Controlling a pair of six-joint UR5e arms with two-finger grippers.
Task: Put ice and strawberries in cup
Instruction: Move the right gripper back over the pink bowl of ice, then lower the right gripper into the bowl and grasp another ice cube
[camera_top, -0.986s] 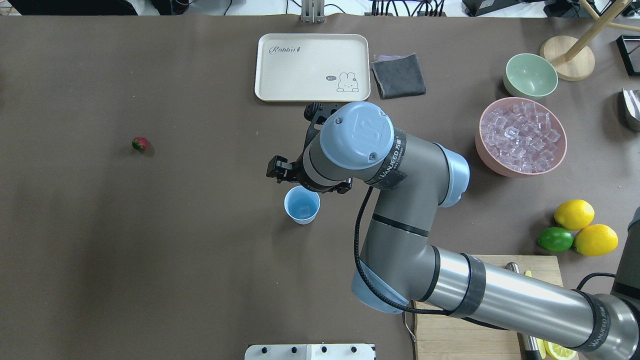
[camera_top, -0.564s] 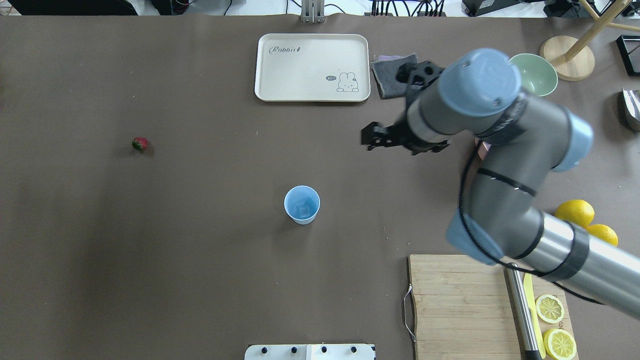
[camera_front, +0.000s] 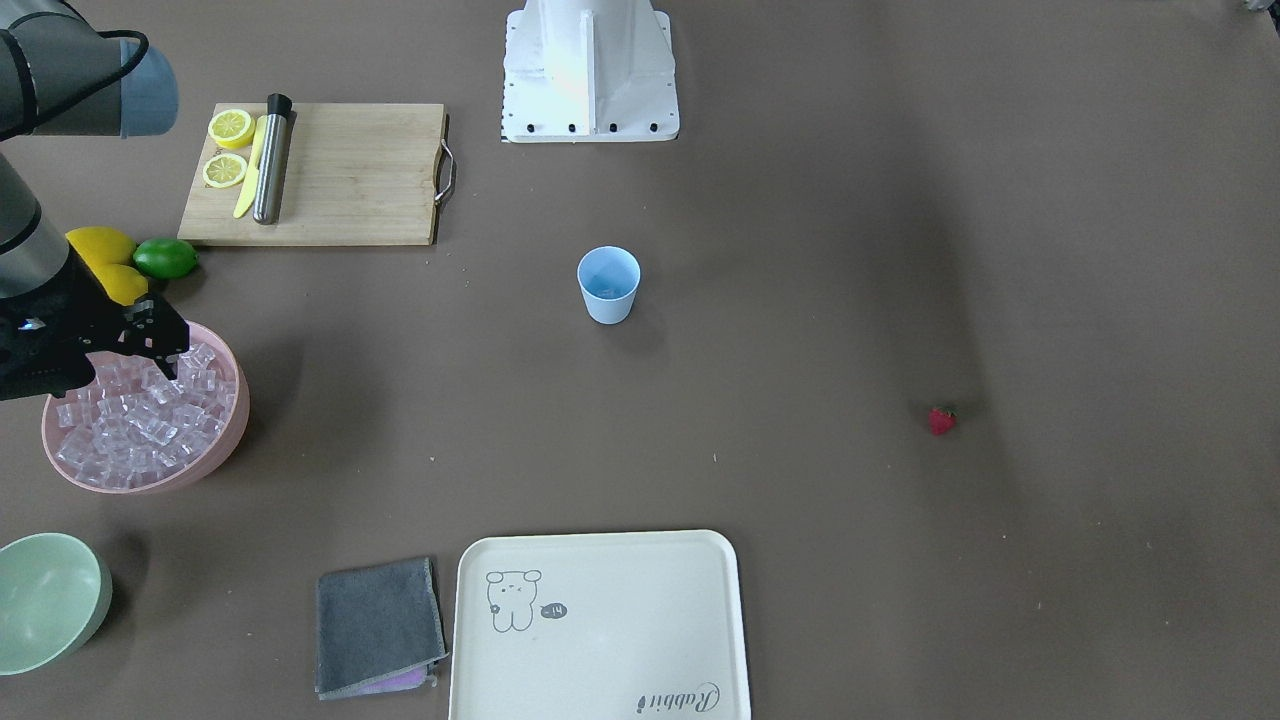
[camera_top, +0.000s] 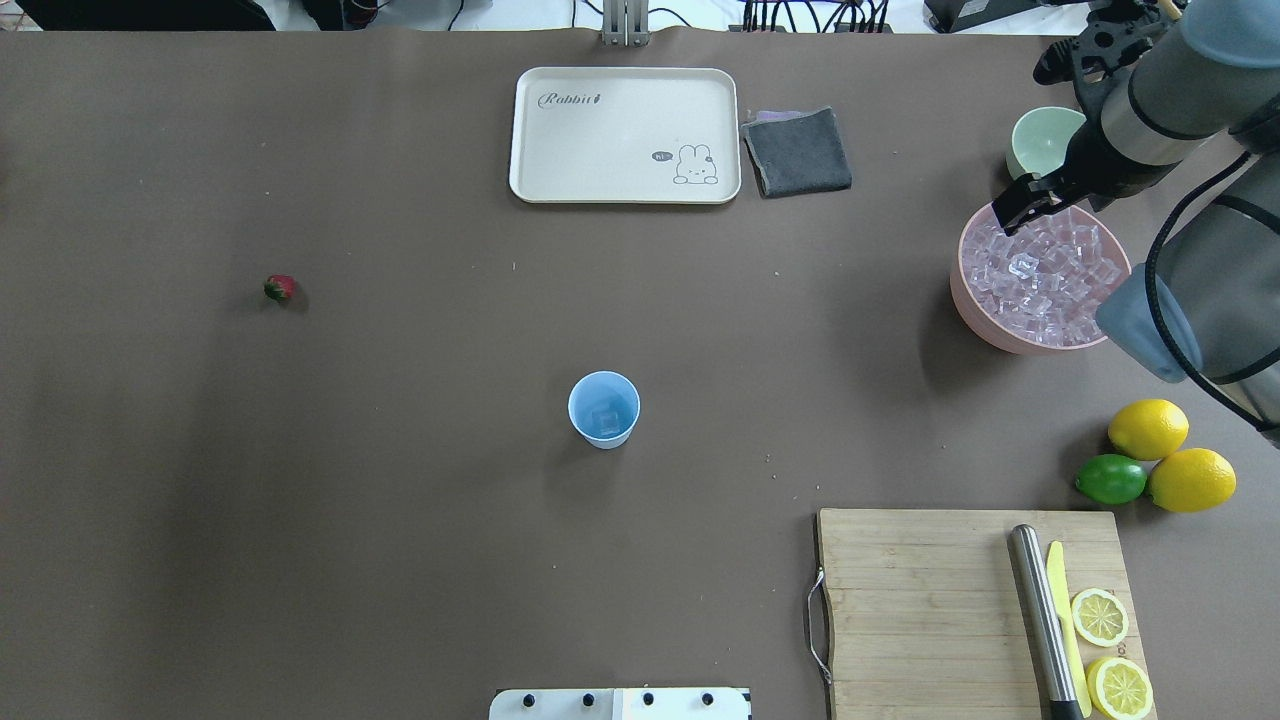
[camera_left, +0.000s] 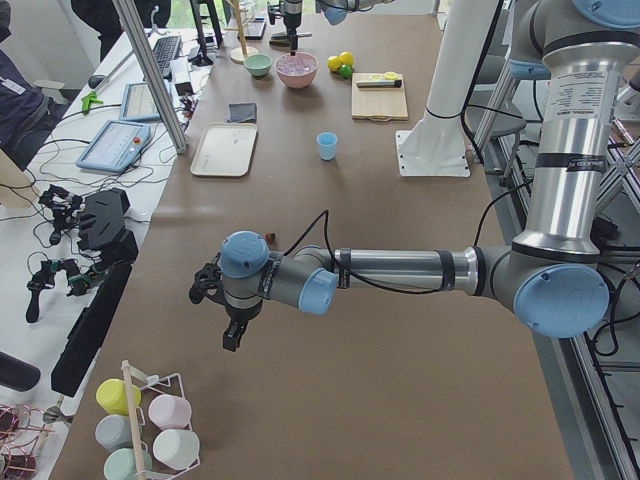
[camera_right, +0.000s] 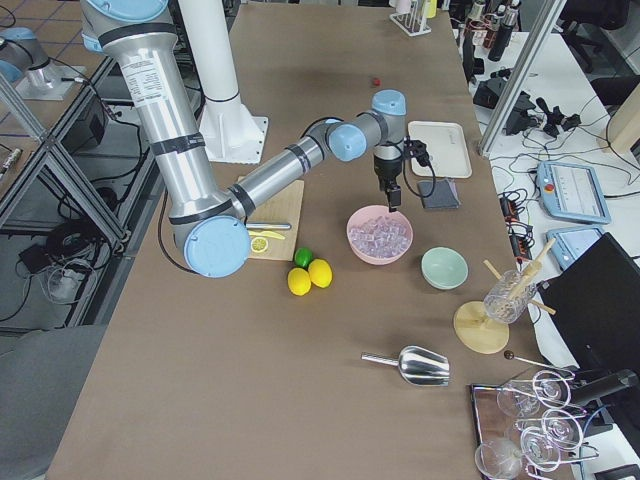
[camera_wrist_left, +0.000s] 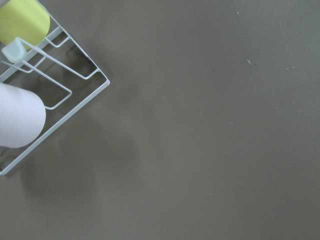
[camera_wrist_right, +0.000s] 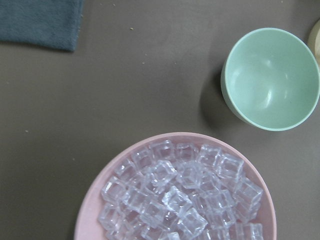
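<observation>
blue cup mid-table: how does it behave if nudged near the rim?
Likely light: the cup looks like thin plastic with little ice inside. Probably tip-prone at the rim: it tapers to a base narrower than its mouth. A low push would more likely slide it on the flat table.

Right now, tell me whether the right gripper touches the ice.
No. Front-facing and overhead views look down, so the right gripper overlaps the ice; the exterior right view shows it above the ice.
</observation>
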